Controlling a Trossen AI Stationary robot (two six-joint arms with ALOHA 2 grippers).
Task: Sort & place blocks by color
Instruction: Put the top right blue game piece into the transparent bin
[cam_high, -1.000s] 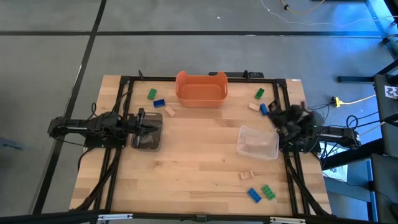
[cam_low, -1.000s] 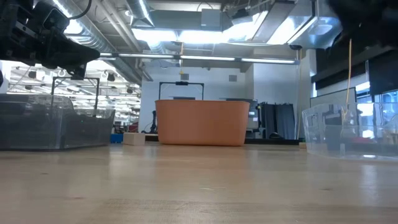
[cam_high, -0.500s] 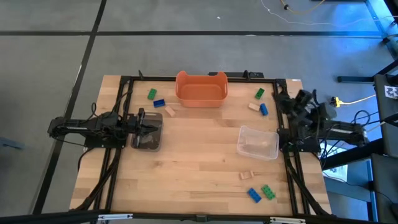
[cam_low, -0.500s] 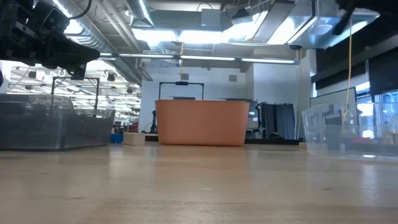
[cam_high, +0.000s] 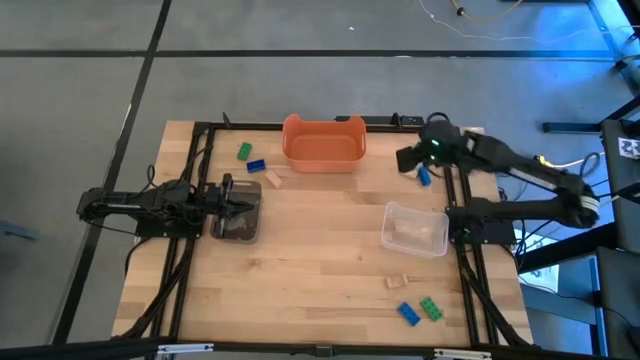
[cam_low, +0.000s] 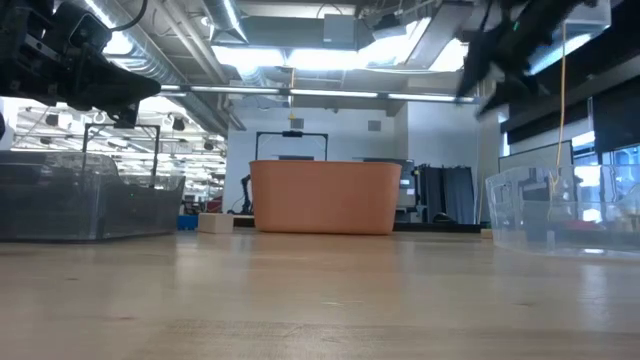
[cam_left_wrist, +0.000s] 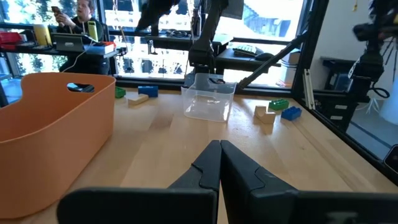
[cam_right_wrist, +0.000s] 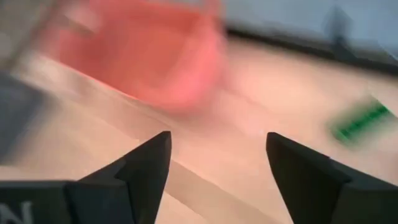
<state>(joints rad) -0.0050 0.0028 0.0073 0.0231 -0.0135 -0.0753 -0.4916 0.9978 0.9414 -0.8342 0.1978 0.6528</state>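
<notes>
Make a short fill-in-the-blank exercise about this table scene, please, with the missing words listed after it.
1. The right gripper has its fingers ____.
2. The left gripper is shut, and it holds ____.
3. The tub at the table's far edge is ____ in colour.
4. The clear bin stands nearer the ____ arm.

Missing words: open; nothing; orange; right

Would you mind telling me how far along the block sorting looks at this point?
Nothing looks sorted yet: the orange tub and clear bin appear to hold no blocks. In hand: the right tool, fingers apart and holding nothing, is above the far-right blocks by the blue one. The left tool waits shut over the dark container. Left: the clusters near the green block, and the near one.
</notes>
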